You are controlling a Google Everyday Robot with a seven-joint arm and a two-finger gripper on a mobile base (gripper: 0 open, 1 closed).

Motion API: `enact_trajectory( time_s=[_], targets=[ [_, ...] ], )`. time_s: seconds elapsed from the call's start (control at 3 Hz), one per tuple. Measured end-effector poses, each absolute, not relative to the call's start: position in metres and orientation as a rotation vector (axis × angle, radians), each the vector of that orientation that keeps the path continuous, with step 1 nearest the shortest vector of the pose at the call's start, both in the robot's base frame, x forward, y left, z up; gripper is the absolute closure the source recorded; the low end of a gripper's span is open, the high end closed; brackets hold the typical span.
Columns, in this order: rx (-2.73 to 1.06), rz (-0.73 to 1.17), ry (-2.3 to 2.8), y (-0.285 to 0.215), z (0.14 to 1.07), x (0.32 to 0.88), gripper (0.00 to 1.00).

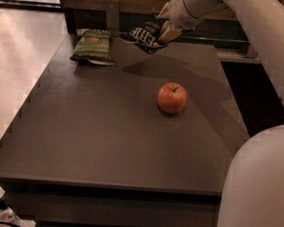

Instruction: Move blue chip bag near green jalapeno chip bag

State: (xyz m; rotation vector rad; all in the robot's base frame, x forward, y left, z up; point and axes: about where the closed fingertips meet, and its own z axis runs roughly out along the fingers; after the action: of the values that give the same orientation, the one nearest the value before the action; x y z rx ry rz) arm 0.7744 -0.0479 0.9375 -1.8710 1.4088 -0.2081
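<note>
Gripper [164, 31] is up at 12 o'clock of the table [104, 142], pinched shut on the blue chip bag [144, 34]. The bag hangs clear of the top with its shadow underneath, lifted so it can travel, I'd guess. Over at 11 o'clock the green jalapeno chip bag [93, 45] lies flat near the far edge. There's bare tabletop between them, and the apple [172, 97] sits toward centre, out of the way.

White, rounded robot arm [269, 42] reaches in from the right edge to top centre, wrist tipped downward. There at its end is the tan two-finger gripper [164, 31], pinched tight on a crinkly navy-blue foil chip bag [142, 34]. A bulky white segment [257, 192] fills the near right corner.
</note>
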Motion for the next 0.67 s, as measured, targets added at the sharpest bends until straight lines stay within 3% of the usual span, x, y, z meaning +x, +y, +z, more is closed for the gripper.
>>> enact_trajectory(
  time_s=[0.33,0.67],
  targets=[
    [-1.868,-0.116,1.381,-0.0178,0.9108,0.7878,1.00],
    [-1.872,-0.109,1.384,-0.0158,0.9061,0.7887,0.81]
  ],
)
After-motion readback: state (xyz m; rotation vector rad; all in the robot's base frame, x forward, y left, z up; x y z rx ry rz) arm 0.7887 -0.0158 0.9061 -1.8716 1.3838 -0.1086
